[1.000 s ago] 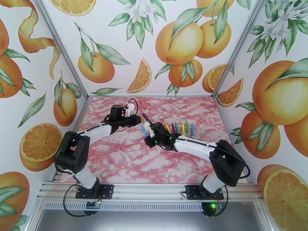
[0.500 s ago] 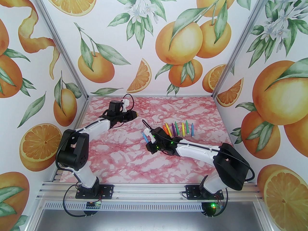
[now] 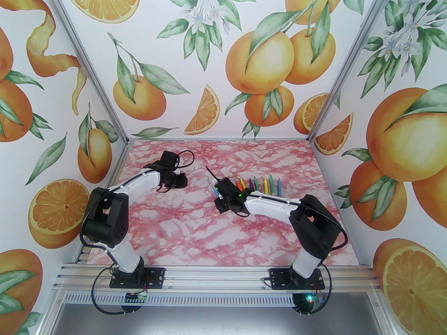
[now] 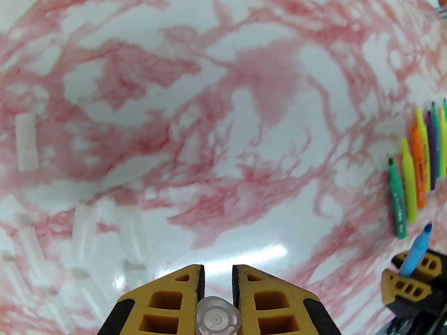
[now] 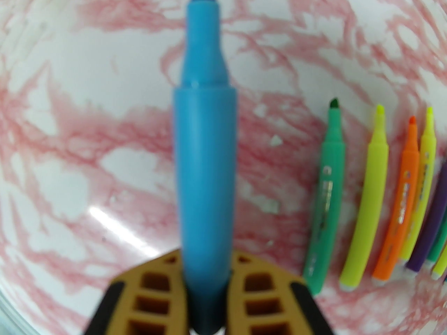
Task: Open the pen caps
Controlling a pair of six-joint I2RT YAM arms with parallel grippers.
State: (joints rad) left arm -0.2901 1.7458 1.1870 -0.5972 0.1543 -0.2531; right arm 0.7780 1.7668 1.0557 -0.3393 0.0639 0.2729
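top: high at near edge, looking down | wrists: close over table, angled down | all share pen row

Found left arm and right arm reached forward, elbows bent. Noted left gripper clamped on clear cap; right gripper clamped on blue pen.

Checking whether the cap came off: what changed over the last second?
The left gripper pulled away leftward from the right gripper, shut on a clear cap. The right arm's elbow swung inward; its gripper stayed nearly put, shut on the uncapped blue pen. The row of pens has not moved.
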